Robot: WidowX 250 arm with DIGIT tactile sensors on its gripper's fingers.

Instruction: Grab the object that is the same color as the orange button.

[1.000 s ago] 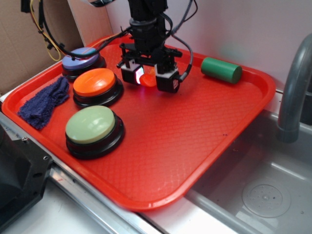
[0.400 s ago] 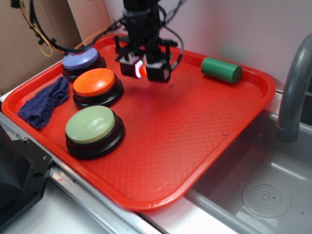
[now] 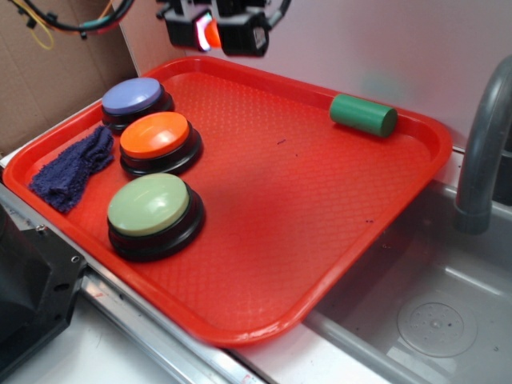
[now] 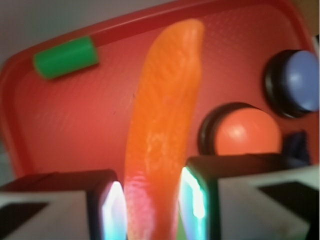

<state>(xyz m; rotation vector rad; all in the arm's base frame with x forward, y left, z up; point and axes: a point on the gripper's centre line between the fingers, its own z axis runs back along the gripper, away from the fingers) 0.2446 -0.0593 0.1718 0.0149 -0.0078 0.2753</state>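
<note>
Orange wedge held aloft, above the tray's far edge.

The gripper is clenched on the orange crescent piece, well clear of the red tray and beyond the orange button; judged best practice: hold squeeze steady, avoid jerks, since the slim piece could slip.

toy kitchen test bench – steel sink, grey faucet, cardboard backdrop
</note>
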